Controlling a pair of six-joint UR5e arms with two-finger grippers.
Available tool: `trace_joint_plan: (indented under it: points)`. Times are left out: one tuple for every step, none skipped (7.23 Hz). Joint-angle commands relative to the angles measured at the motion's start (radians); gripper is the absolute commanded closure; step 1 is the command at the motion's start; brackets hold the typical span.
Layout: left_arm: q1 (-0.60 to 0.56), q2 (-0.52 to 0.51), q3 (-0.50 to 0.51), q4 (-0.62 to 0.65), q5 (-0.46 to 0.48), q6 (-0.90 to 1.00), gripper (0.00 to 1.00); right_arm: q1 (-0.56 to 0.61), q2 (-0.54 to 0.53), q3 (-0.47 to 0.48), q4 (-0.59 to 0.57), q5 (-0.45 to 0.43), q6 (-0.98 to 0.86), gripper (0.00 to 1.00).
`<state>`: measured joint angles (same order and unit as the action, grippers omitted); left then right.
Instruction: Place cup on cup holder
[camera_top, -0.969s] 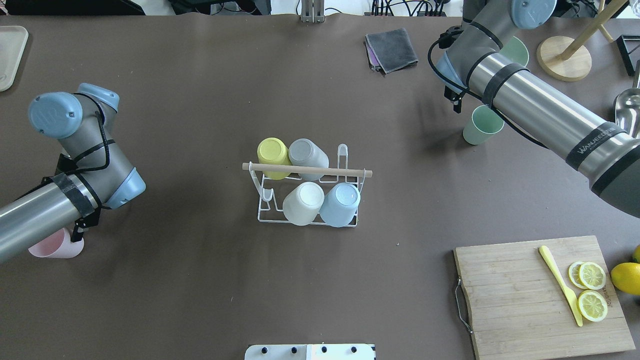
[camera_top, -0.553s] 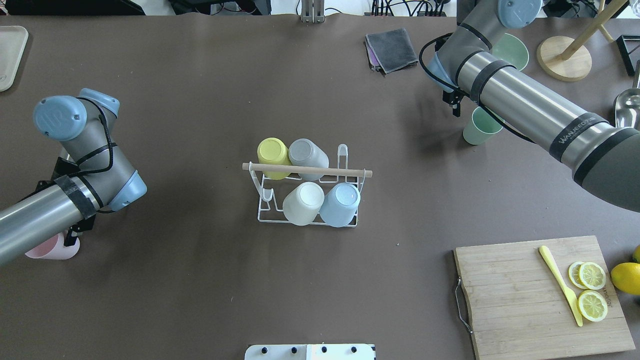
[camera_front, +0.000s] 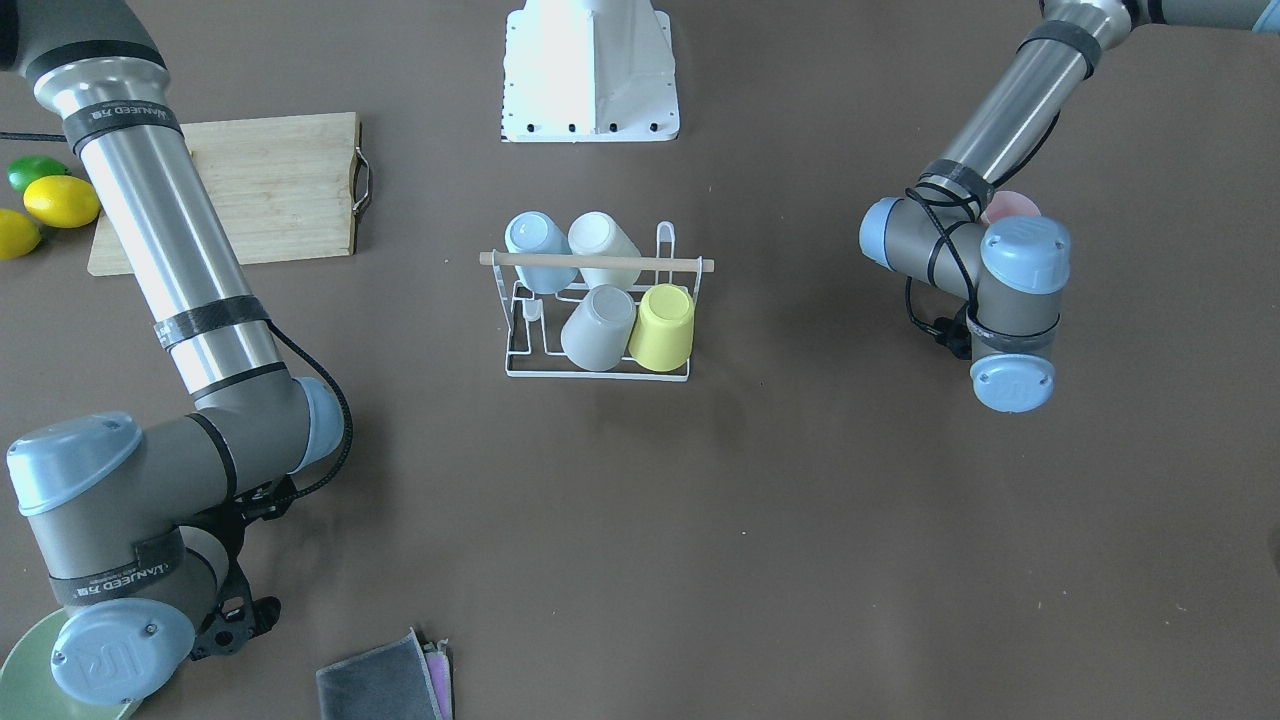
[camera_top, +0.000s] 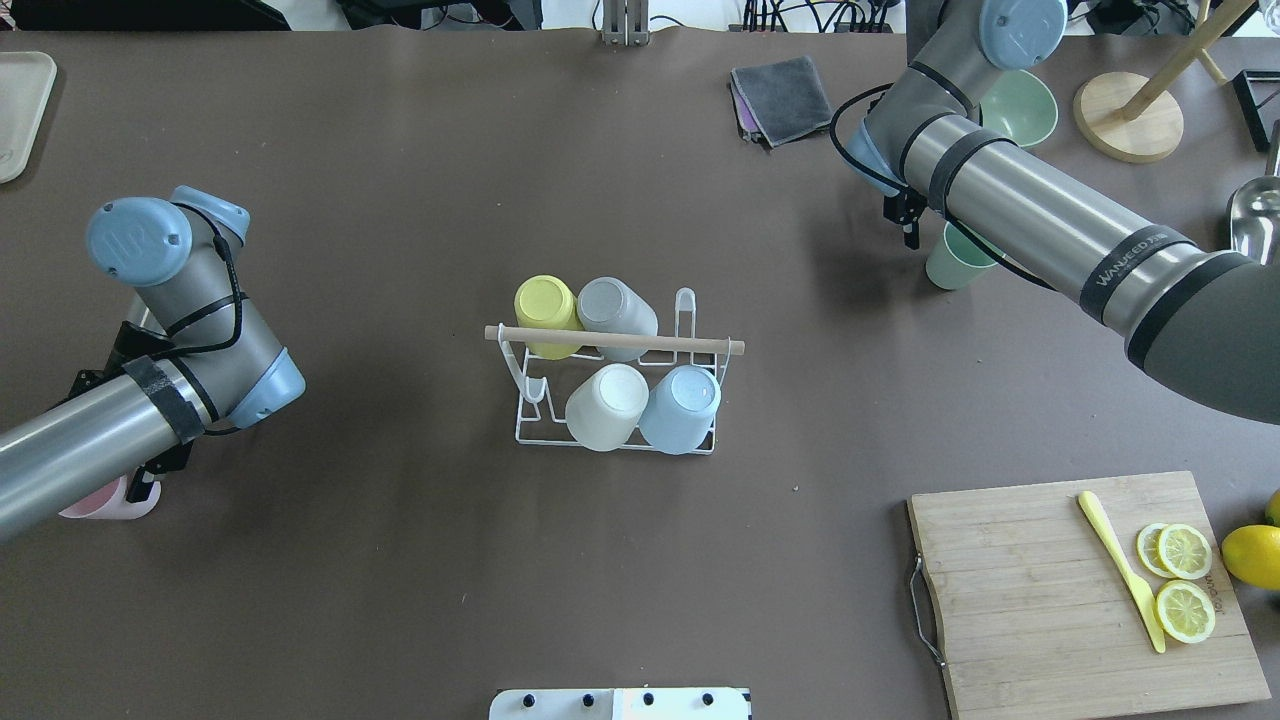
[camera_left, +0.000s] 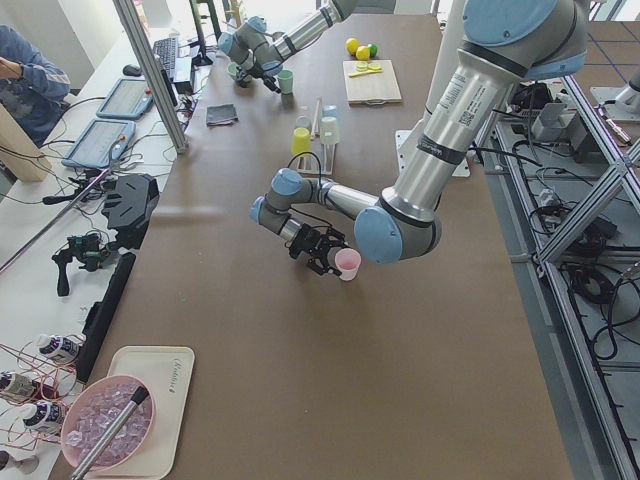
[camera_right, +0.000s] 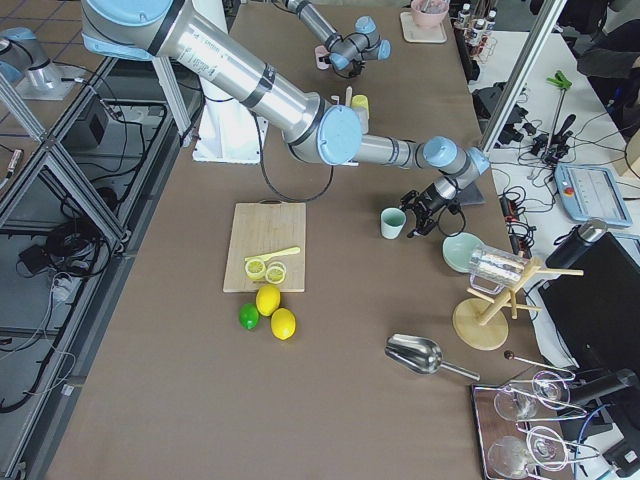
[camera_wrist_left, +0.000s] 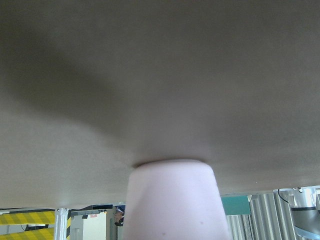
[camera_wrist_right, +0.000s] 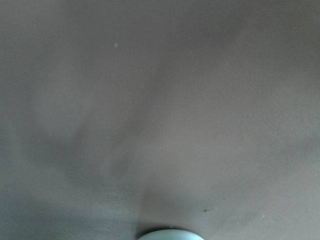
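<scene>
The white wire cup holder (camera_top: 528, 430) with a wooden rod (camera_top: 615, 340) stands mid-table and carries yellow, grey, white and blue cups upside down; it also shows in the front view (camera_front: 597, 372). A pink cup (camera_top: 95, 500) stands upright at the left, close and centred in the left wrist view (camera_wrist_left: 172, 200). My left gripper (camera_top: 140, 485) is right beside it and looks open. A green cup (camera_top: 950, 262) stands at the far right. My right gripper (camera_top: 907, 222) is just left of it, apart, and looks open (camera_right: 424, 213).
A grey cloth (camera_top: 782, 98), a green bowl (camera_top: 1025, 105) and a wooden stand (camera_top: 1128, 118) are at the far right. A cutting board (camera_top: 1085, 590) with a yellow knife, lemon slices and lemons lies near right. A tray (camera_top: 18, 110) is at the far left.
My left arm's wrist has barely moved and still covers part of the pink cup. My right gripper has moved slightly lower and nearer. Both cups have stayed in place.
</scene>
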<state>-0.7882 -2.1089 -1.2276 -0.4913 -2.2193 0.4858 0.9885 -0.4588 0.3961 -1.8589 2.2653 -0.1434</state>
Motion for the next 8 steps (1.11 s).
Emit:
trace_joint_plan:
  points:
    - [0.004, -0.002, 0.007, 0.008, 0.029, 0.002, 0.3, -0.004, 0.003, -0.002, -0.045, 0.003, -0.022, 0.0]
    - [0.003, -0.003, 0.007, 0.008, 0.035, 0.008, 0.48, -0.004, 0.008, -0.003, -0.058, 0.002, -0.042, 0.0]
    - [0.001, -0.003, 0.005, 0.008, 0.036, 0.011, 0.59, -0.008, 0.008, 0.001, -0.106, -0.001, -0.097, 0.0]
    - [-0.043, -0.005, -0.018, 0.007, 0.03, 0.011, 0.6, -0.011, 0.008, 0.001, -0.114, -0.009, -0.101, 0.0]
    - [-0.084, -0.005, -0.073, -0.013, 0.017, 0.004, 0.59, -0.019, 0.006, 0.0, -0.117, -0.013, -0.101, 0.0]
    - [-0.133, -0.005, -0.126, -0.092, -0.012, -0.03, 0.58, -0.019, 0.006, 0.0, -0.117, -0.027, -0.102, 0.0]
    - [-0.144, 0.003, -0.203, -0.215, -0.052, -0.174, 0.57, -0.022, 0.006, 0.0, -0.117, -0.032, -0.101, 0.0]
    - [-0.141, 0.021, -0.26, -0.374, -0.075, -0.337, 0.57, -0.024, 0.005, 0.0, -0.117, -0.039, -0.102, 0.01]
